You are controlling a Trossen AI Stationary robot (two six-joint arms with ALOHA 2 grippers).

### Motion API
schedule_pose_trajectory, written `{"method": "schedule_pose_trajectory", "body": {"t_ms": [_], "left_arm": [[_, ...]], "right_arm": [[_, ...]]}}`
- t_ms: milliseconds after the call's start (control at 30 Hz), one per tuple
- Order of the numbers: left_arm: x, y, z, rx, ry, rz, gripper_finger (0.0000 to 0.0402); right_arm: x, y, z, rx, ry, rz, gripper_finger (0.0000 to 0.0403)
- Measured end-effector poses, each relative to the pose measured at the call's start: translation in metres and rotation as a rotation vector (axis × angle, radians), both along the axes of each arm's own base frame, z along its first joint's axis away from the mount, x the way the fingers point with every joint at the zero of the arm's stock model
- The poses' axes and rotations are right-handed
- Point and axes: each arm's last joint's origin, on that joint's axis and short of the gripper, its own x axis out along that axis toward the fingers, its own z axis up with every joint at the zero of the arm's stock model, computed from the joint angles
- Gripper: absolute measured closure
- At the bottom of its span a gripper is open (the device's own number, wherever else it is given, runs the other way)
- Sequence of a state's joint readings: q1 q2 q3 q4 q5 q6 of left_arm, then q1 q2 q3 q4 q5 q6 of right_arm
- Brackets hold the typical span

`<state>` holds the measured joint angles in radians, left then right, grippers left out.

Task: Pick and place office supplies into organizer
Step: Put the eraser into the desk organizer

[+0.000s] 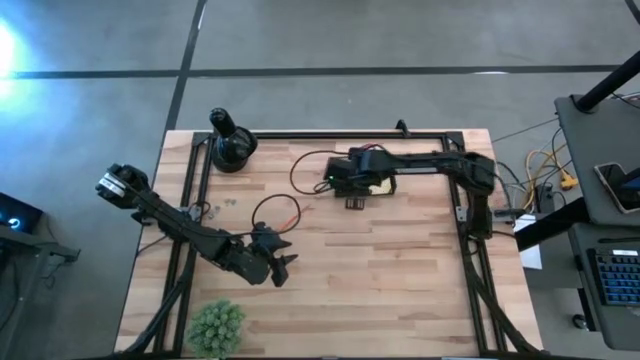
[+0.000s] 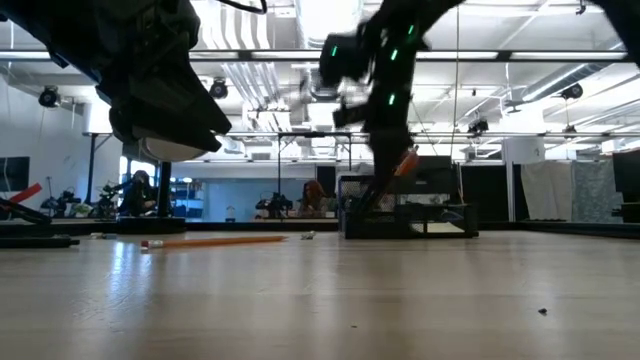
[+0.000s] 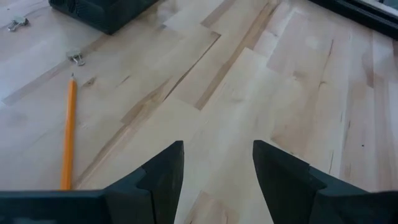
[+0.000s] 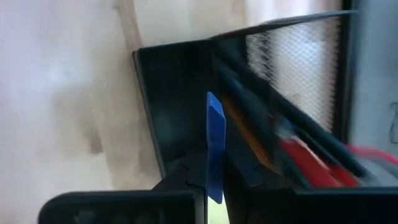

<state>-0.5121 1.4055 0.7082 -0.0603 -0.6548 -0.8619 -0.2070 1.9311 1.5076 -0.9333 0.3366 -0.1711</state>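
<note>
A: Where is the right gripper (image 4: pixel 214 186)?

B: Over the organizer (image 1: pixel 358 193), which sits just past the table's (image 1: pixel 400 280) centre, toward twelve o'clock in the overhead view. Its fingers are clenched on a thin blue piece (image 4: pixel 215 146), standing upright between them just above the box's dark wall.

A: Anything inside the box?

B: Something red (image 4: pixel 311 165) and an orange stick (image 4: pixel 249 140) lie in the mesh compartment, blurred.

A: And the left gripper (image 3: pixel 217 168)?

B: It hovers at about seven o'clock from the table centre, fingers released and spread, nothing between them.

A: Any loose supplies?

B: An orange pencil (image 3: pixel 68 134) lies on the wood near the left gripper, with small metal clips (image 3: pixel 77 58) beyond its tip. A green plant (image 1: pixel 216 326) sits at the seven o'clock edge, a round black object (image 1: pixel 231 145) at eleven
</note>
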Motion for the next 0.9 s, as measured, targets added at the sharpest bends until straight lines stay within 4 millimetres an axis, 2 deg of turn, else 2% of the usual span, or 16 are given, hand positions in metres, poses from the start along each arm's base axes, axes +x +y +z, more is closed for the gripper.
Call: {"method": "schedule_pose_trajectory", "body": {"t_ms": [100,200,367,467,700,900], "left_arm": [[0.000,0.000,0.000,-0.016,-0.004,0.012,0.0224],[0.000,0.000,0.000,-0.019,-0.005,0.012,0.0224],[0.000,0.000,0.000,-0.018,-0.004,0.012,0.0224],[0.000,0.000,0.000,-0.017,-0.004,0.012,0.0224],[0.000,0.000,0.000,-0.016,-0.003,0.012,0.0224],[0.000,0.000,0.000,-0.018,-0.004,0.013,0.0224]], "right_arm": [[0.004,-0.012,-0.022,0.034,0.057,0.003,0.0389],[0.007,-0.017,-0.037,0.025,0.097,0.014,0.0389],[0.012,-0.021,-0.040,0.001,0.071,0.015,0.0388],[0.010,-0.022,-0.045,0.009,0.099,0.006,0.0368],[0.009,-0.020,-0.043,0.013,0.094,0.002,0.0277],[0.008,-0.011,-0.013,-0.002,0.020,-0.018,0.0226]]}}
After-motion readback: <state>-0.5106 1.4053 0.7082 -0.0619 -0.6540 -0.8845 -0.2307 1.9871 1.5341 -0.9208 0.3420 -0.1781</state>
